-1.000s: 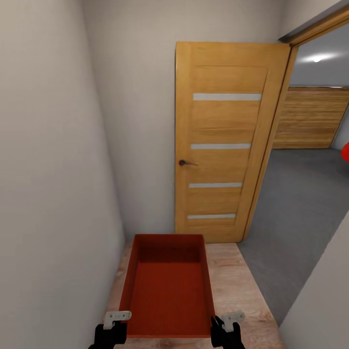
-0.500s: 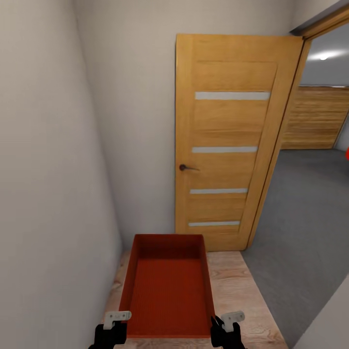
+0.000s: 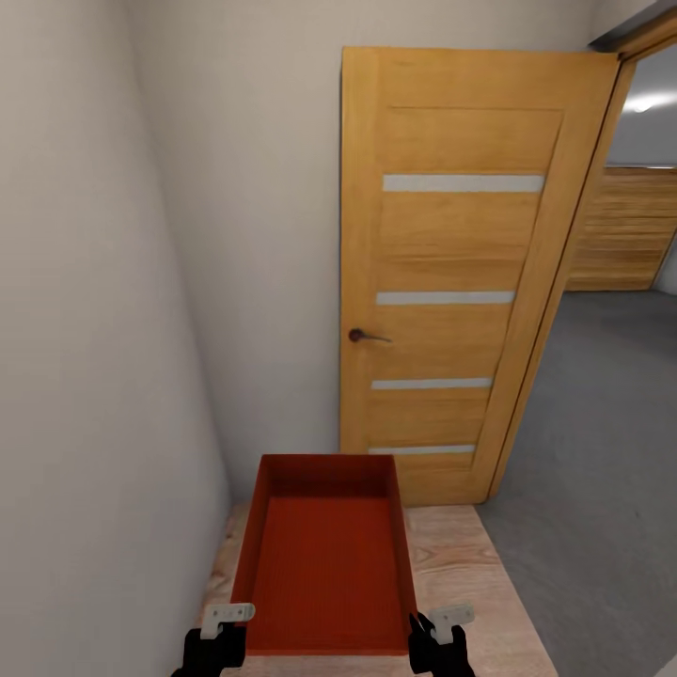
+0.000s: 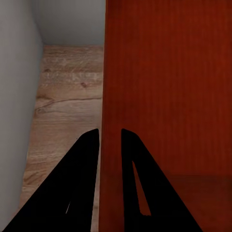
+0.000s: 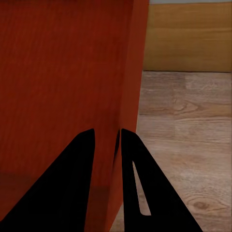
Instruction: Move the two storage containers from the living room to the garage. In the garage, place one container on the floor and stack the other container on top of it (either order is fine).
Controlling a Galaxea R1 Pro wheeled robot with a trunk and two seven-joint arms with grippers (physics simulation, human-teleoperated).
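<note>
One orange-red storage container [image 3: 324, 564] is held level in front of me, its long axis pointing ahead, and it is empty inside. My left gripper [image 3: 218, 632] is shut on the container's left wall near the near corner. In the left wrist view the thin wall of the container [image 4: 169, 87] sits between the fingers of that gripper [image 4: 110, 131]. My right gripper [image 3: 438, 632] is shut on the right wall. The right wrist view shows this gripper [image 5: 107, 131] pinching the rim of the container [image 5: 63, 72]. The garage floor [image 3: 602, 451] lies through the doorway on the right.
An open wooden door [image 3: 451, 263] with a dark handle [image 3: 365, 336] stands straight ahead against a pale wall. A pale wall [image 3: 94, 329] runs close on my left. Light wood planks [image 3: 461, 564] lie under the container. A wooden plank door [image 3: 635, 230] shows far right.
The whole head view has shifted: the open door looms larger and further right, and the red patch at the right edge has left the frame. Container and grippers hold the same pose.
</note>
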